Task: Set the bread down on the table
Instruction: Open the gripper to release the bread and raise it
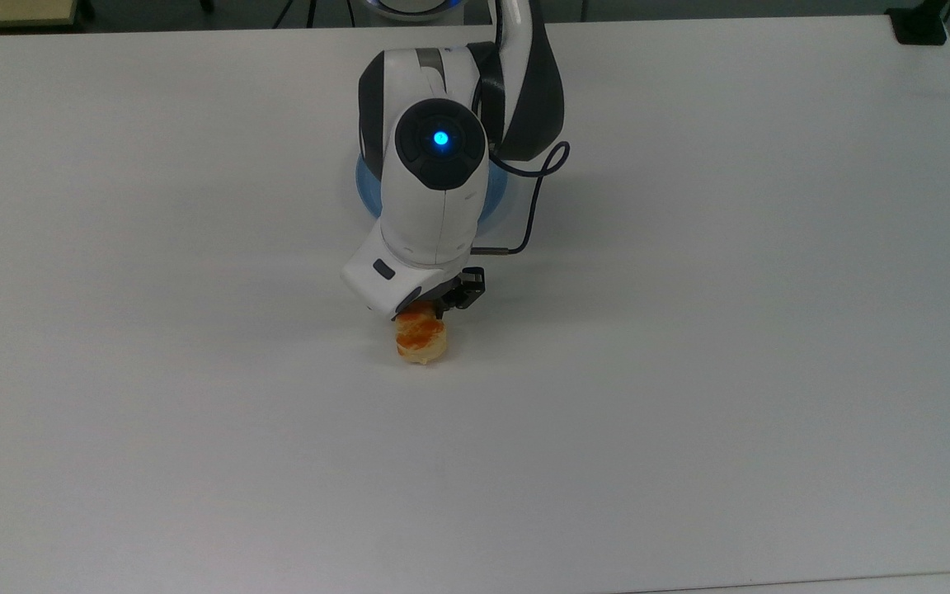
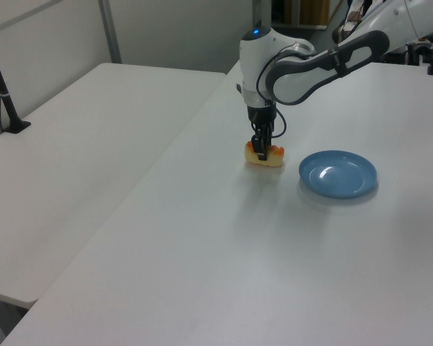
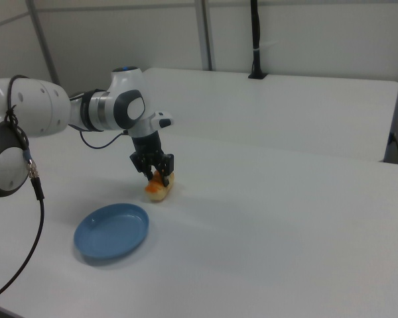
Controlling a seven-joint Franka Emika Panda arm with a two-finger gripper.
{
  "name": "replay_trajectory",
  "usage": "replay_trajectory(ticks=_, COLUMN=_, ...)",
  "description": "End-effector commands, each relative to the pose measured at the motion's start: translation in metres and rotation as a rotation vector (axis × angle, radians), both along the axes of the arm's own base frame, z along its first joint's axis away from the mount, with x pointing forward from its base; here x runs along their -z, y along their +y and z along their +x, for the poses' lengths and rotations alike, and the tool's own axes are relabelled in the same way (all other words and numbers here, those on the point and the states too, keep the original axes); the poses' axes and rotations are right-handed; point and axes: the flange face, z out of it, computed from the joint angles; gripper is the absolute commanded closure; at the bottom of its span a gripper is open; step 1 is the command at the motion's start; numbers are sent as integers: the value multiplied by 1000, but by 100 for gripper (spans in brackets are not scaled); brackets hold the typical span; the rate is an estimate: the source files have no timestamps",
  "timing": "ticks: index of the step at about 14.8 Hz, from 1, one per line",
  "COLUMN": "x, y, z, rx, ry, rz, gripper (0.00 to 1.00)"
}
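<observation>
- The end effector is releasing the bread from directly above.
- The bread's underside appears to meet the desk, beside the blue plate.

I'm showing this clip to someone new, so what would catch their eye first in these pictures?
First the white arm, its gripper down at the bread, jaws opening around the bun, which sits low on the table. Next the blue plate, bare, on the left view's right of the bread and apart from it.
</observation>
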Motion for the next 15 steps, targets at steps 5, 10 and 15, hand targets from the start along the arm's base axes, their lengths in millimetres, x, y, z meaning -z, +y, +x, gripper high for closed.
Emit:
replay_trajectory(ticks=5, x=1, y=4, z=3, rx=-9, ry=-15, rz=-13, gripper=0)
replay_trajectory(ticks=10, x=-79, y=5, z=-6, rx=73, ry=-108, rz=1, gripper=0)
replay_trajectory(ticks=15, x=-203, y=-11, z=-71, rx=106, ry=-73, rz=-14, gripper=0)
